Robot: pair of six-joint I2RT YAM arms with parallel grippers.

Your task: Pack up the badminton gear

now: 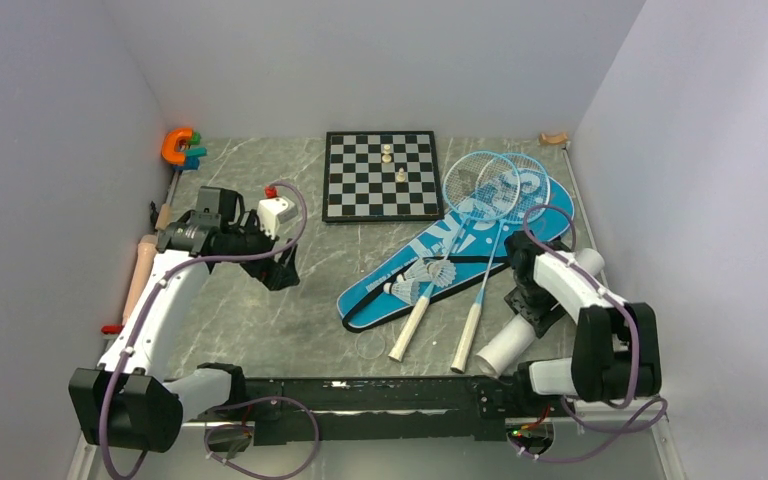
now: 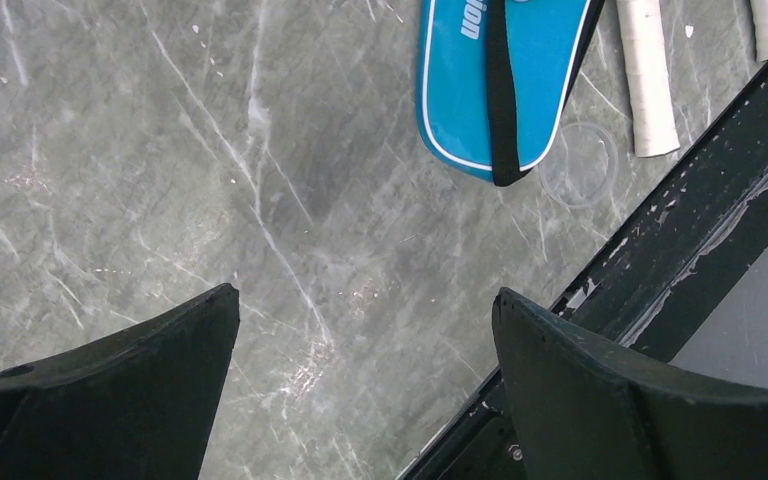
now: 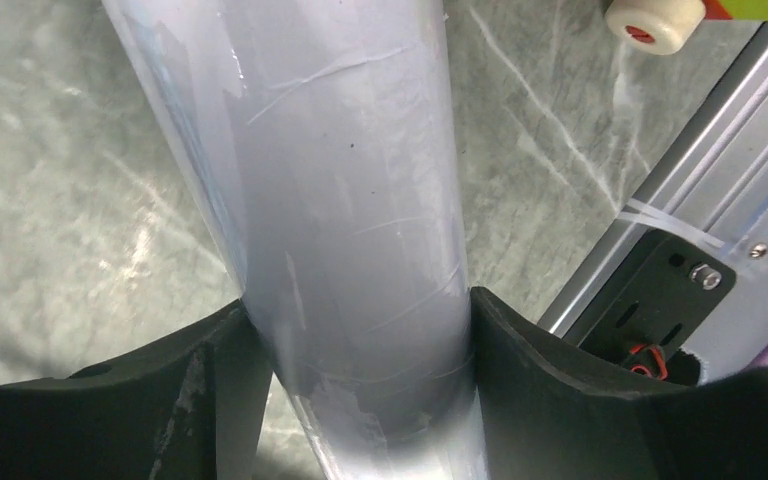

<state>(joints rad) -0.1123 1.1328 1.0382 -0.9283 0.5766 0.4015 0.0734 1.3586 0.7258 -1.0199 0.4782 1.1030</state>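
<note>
Against the left wall lies a tan rolling pin (image 1: 142, 272), with an orange clamp-like object (image 1: 176, 145) further back in the corner. The left gripper (image 1: 282, 272) hangs above the grey marbled table (image 1: 260, 330), jaws spread wide with nothing between them (the wrist view shows only tabletop in the gap between its fingers (image 2: 160, 370)). At the middle back, a black-and-white chessboard (image 1: 381, 176) carries two small pale pieces (image 1: 387, 153). Just right of it the blue bag (image 1: 438, 262) lies flat, slanting from the near centre up toward the back right, and a black strap (image 2: 500, 100) runs along it to its narrow end. Three white shuttlecocks (image 1: 423, 270) sit on the bag near that narrow end. The two rackets (image 1: 480, 185) lie side by side across the bag, their heads overlapping on its wide end and their white handles (image 1: 410, 328) running off onto the table toward the black front rail (image 1: 380, 395). A small clear disc (image 1: 368, 347) lies just left of the handles. Furthest right, the long white tube (image 1: 505, 345) lies slanted beside the right-hand handle, outside the bag. The right gripper (image 1: 532, 305) is down over it and closed on it: in the wrist view both fingers (image 3: 210, 380) press against opposite sides of the tube. Whether the tube is off the table I cannot tell.
</note>
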